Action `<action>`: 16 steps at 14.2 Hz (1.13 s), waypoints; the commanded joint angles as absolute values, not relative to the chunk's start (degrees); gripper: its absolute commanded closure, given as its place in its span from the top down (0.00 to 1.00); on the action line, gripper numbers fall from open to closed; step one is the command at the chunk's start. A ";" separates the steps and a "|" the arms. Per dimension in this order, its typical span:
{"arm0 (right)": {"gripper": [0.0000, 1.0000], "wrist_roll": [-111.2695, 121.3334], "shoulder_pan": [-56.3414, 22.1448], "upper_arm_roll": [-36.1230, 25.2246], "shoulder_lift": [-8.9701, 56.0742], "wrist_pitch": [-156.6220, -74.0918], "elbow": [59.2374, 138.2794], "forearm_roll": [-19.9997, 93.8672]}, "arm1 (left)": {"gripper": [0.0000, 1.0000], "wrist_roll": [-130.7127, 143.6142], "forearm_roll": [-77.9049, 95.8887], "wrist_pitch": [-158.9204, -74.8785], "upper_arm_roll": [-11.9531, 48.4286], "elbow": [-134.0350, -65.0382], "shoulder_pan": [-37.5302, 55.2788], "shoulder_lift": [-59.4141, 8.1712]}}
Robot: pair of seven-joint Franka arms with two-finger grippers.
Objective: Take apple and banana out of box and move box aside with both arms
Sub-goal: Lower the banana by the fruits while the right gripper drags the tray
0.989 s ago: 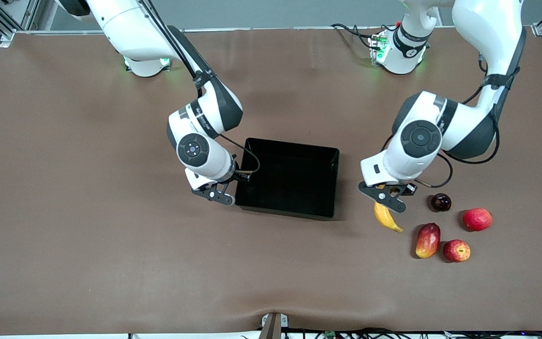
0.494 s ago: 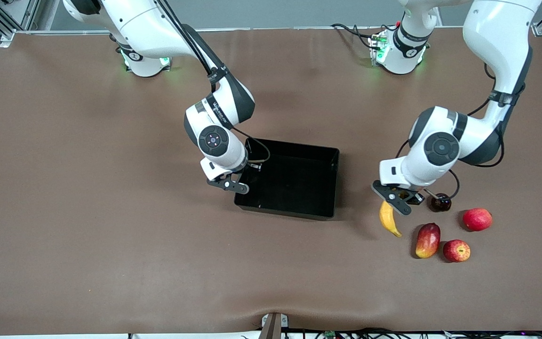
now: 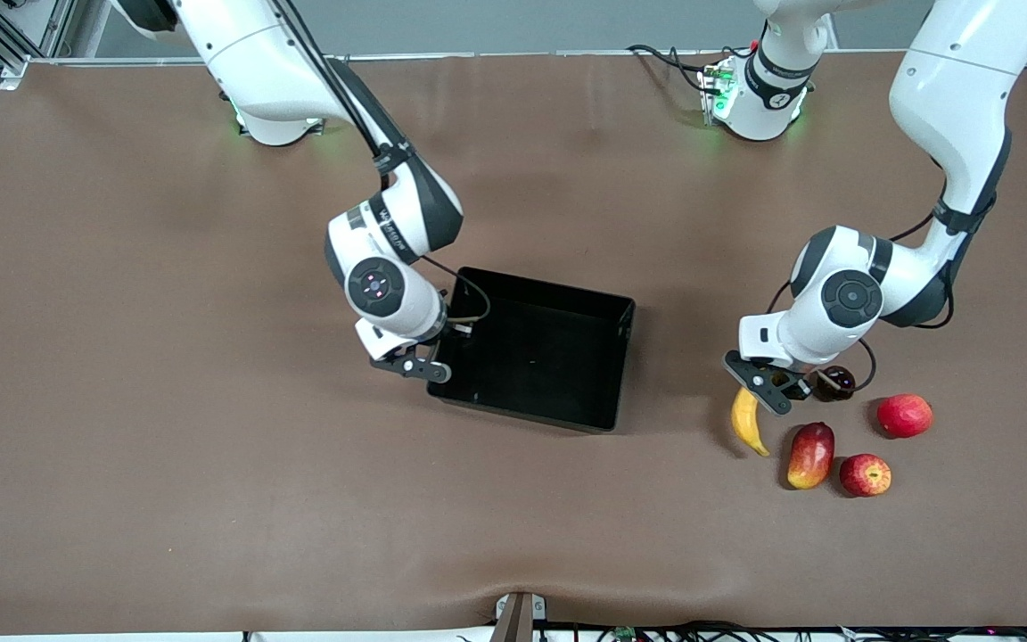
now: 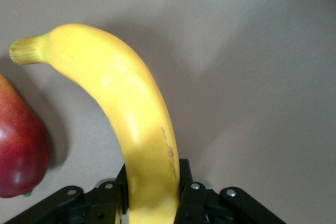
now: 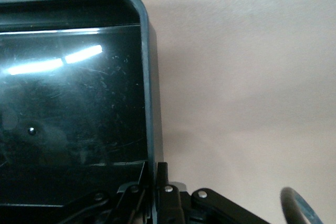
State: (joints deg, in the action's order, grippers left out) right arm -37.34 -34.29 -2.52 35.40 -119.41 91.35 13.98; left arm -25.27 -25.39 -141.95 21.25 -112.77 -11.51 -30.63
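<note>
the table [image 3: 166, 428] carries everything, and the box [image 3: 536, 357] sits near its middle, empty, its long sides a little skewed to the table's edges. the right arm reaches down to the box's short wall toward its own end of the table; the right gripper [image 3: 420, 367] is closed on that wall, one finger inside and one outside, as its wrist view shows [image 5: 155, 182]. the left arm hangs over the fruit cluster at its end of the table. the left gripper [image 3: 776, 390] is clamped on the banana [image 3: 748, 422], whose free end points toward the front camera and lies low by the table, just beside the mango-like fruit [image 3: 810, 455]. the apple [image 3: 865, 474] rests on the table next to that fruit, well apart from the box, with a plain red fruit [image 3: 904, 415] and a dark round fruit [image 3: 834, 382] close by.

judging from this, both fruits are out and the banana is being set down. next the left gripper needs to let go, while the right arm alone shifts the box.
</note>
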 commanded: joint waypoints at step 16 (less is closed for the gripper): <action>0.00 -1.16 1.65 -2.37 21.88 -96.77 93.16 9.51 | 1.00 -12.34 -28.39 -142.15 25.65 -112.42 -13.80 -27.08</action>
State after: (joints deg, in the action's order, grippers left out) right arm -4.55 -1.63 -3.77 24.36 -97.85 91.32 11.91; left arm -18.37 -27.85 -146.46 23.58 -111.86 -13.72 -31.85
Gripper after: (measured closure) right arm 0.943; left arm 0.048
